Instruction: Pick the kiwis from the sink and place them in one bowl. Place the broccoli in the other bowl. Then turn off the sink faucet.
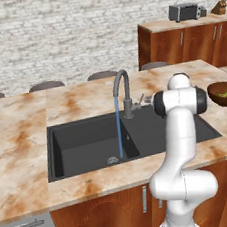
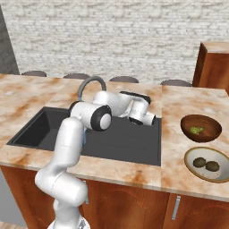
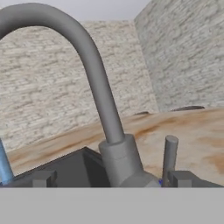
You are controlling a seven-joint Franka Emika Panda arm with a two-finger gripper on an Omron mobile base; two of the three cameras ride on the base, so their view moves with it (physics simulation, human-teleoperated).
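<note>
The sink faucet [image 1: 123, 89] stands behind the dark sink [image 1: 83, 139], and a thin blue water stream [image 1: 119, 130] falls toward the drain [image 1: 112, 160]. In the hand view my gripper [image 3: 111, 179] is open right at the faucet [image 3: 103, 109] base, one fingertip [image 3: 41, 178] on each side, the small lever [image 3: 169, 153] just right of the base. Two brown kiwis [image 2: 200, 162] lie in the cream bowl [image 2: 192, 156]. The yellow-green broccoli [image 2: 196, 130] sits in the dark wooden bowl [image 2: 210, 133]. My arm hides the faucet base in the right base view.
Both bowls stand on the marble counter [image 2: 179, 107] right of the sink. Stool tops [image 1: 46, 85] line the counter's far edge. A wooden cabinet [image 1: 187, 41] with a toaster [image 1: 183, 12] is at the back right.
</note>
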